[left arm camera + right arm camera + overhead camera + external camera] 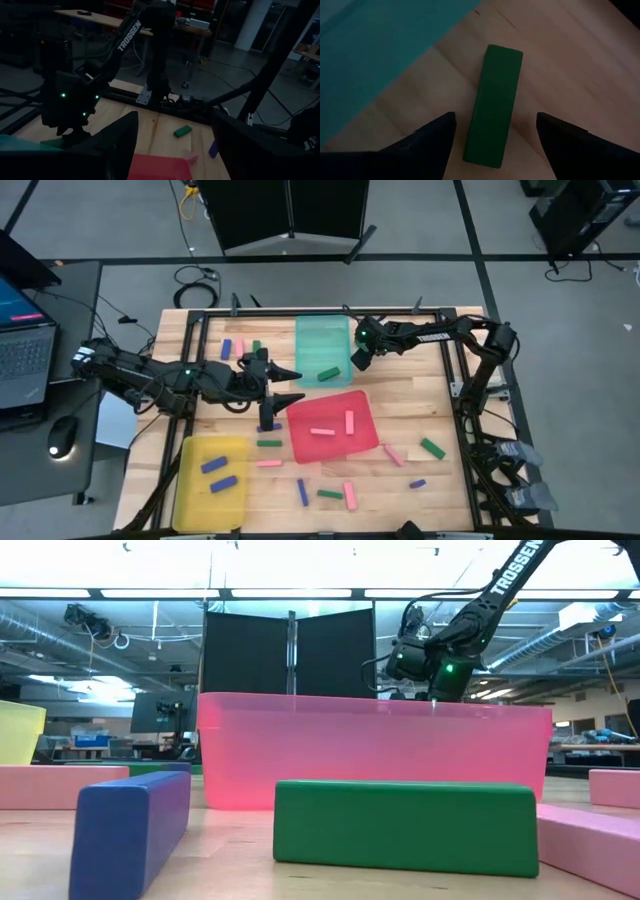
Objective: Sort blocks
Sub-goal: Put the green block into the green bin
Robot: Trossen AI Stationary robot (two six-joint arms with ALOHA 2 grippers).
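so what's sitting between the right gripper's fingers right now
A green block lies on the bare wood between the open fingers of the right gripper, untouched, beside the teal tray; the right wrist view shows it.

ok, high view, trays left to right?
yellow tray → teal tray → red tray, though the red and teal trays overlap in left-right extent; the teal one lies farther back.

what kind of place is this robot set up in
Most likely a robotics lab or workshop, not a home. The low view looks past the translucent pink plastic tray into a large open room with ceiling strip lights, exposed ducts and workbenches. Beside the wooden table sits an open laptop.
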